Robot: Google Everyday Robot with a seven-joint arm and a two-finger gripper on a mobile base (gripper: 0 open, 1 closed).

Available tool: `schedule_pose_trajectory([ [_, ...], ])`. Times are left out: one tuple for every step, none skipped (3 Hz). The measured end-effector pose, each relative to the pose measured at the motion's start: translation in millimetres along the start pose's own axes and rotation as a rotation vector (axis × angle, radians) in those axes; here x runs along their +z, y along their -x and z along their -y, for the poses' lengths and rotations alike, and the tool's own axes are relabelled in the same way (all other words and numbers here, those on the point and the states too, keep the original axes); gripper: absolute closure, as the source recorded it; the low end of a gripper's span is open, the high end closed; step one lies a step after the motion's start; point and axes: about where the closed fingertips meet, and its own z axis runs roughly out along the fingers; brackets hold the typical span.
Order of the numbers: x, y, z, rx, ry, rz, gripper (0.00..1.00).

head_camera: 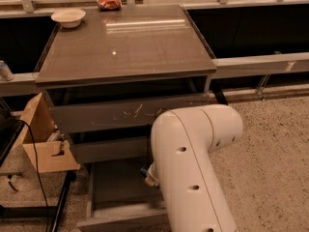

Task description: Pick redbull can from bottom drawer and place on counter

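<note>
The smooth white arm (193,168), rounded and dotted with small holes, bends down into the open bottom drawer (113,185), a flat grey wooden tray with a low plain front. The gripper (150,176) sits inside it, almost wholly hidden behind the arm; whether it holds anything I cannot tell. A dark blue speck shows there, but the can cannot be made out for certain. Above, the glossy grey-brown counter (125,47) carries a round white bowl (68,17) and a crinkled red bag (108,2).
</note>
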Motion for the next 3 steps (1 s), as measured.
schedule_pose_trajectory([
  [-10.2,-25.5,-21.7,-0.026,0.026,-0.049,1.00],
  [-9.9,-25.7,-21.9,-0.026,0.027,-0.050,1.00],
  [-14.2,-23.7,-26.3,-0.037,0.034,-0.050,1.00],
])
